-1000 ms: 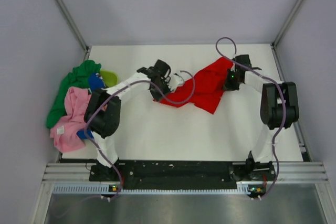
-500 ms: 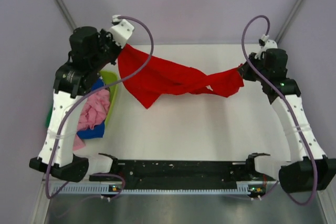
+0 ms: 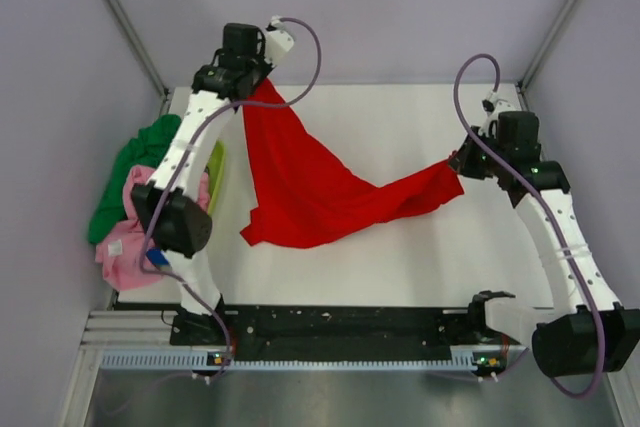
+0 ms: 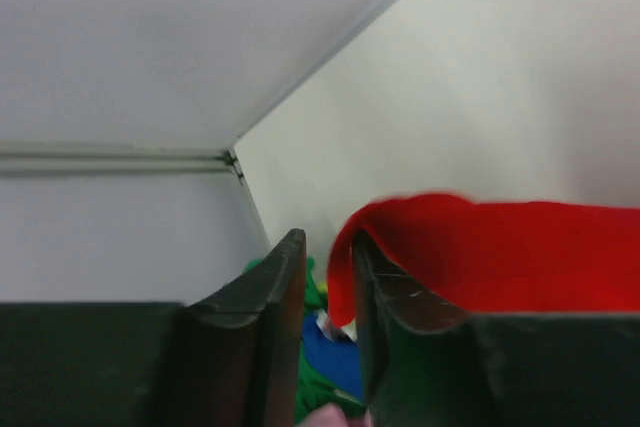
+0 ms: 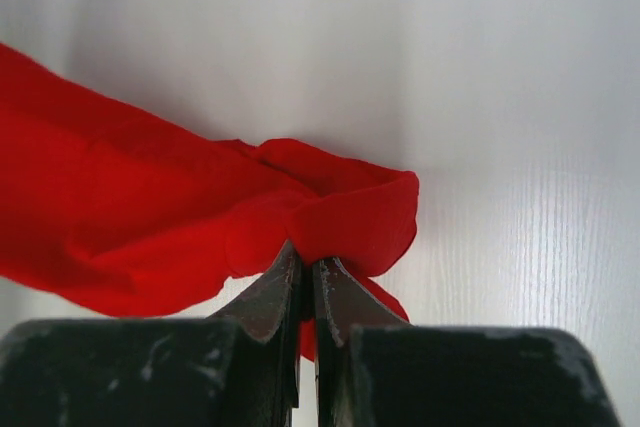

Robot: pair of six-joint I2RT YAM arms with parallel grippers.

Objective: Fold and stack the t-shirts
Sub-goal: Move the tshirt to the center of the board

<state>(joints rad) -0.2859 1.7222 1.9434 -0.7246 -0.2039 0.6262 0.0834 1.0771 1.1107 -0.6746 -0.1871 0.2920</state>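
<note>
The bright red t-shirt [image 3: 310, 187] hangs stretched between my two grippers over the white table [image 3: 400, 257], and its lower edge rests on the table at the left middle. No print shows on it. My left gripper [image 3: 252, 82] is raised at the back left and is opening on the shirt's top corner. In the left wrist view the red cloth [image 4: 500, 247] drapes over one finger and runs down between the jaws of the left gripper [image 4: 328, 277]. My right gripper [image 3: 462, 162] is shut on the shirt's other corner at the right, with the cloth [image 5: 150, 217] bunched at its tips [image 5: 307, 267].
A pile of green [image 3: 140, 152], pink [image 3: 135, 217] and blue [image 3: 157, 257] t-shirts lies at the table's left edge around the lime-green basket [image 3: 214, 167]. The left wrist view shows the blue cloth [image 4: 330, 357] below the fingers. Grey walls close the back and sides.
Both grippers have lifted the red shirt off the table. The left arm has swung right along the back, and the twisted shirt now hangs open with its lower edge on the table.
</note>
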